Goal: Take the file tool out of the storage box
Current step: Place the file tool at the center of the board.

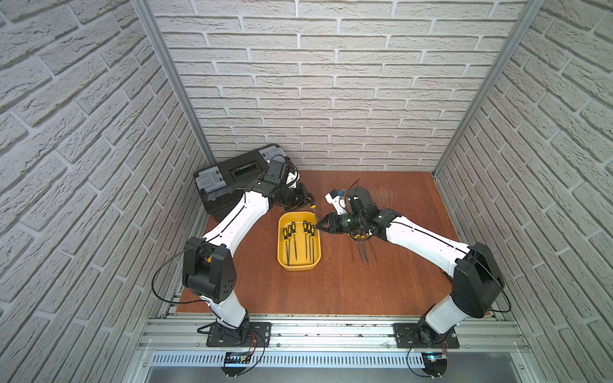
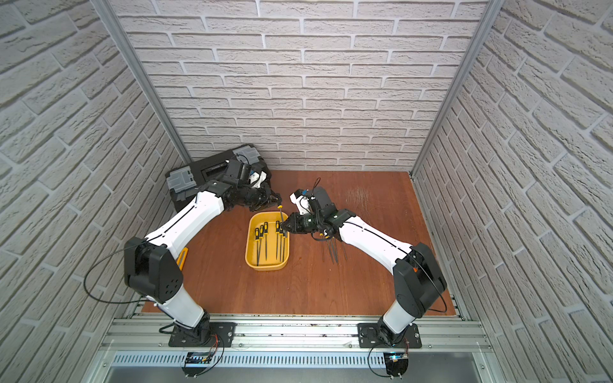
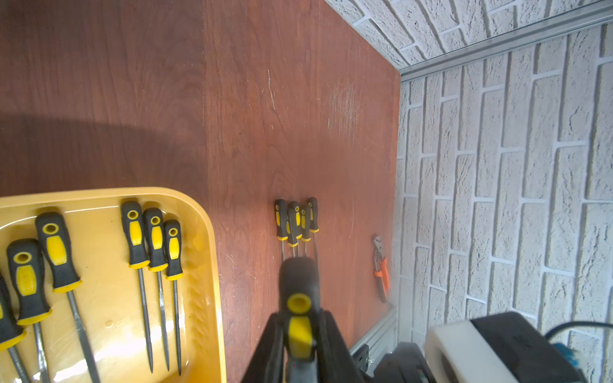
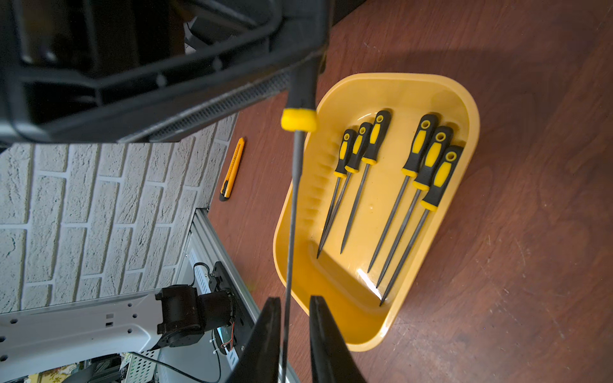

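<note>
Handover above storage box (image 4: 464, 109) far corner: left gripper (image 3: 300, 321) clamps file (image 4: 293, 199) by handle; right gripper (image 4: 294, 298) jaws, narrowly apart, straddle shaft. Next, likely: right pinches, left releases.

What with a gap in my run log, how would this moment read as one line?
left gripper: shut on file handle | right gripper: open, fingers flanking file shaft | storage box: six files inside

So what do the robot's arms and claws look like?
The left arm and right arm have smooth white shells with chunky black joints. A thin black cable runs along each one and loops out near the big lower joint. The left claw and right claw are black, with flat fingers that narrow towards the tips.
</note>
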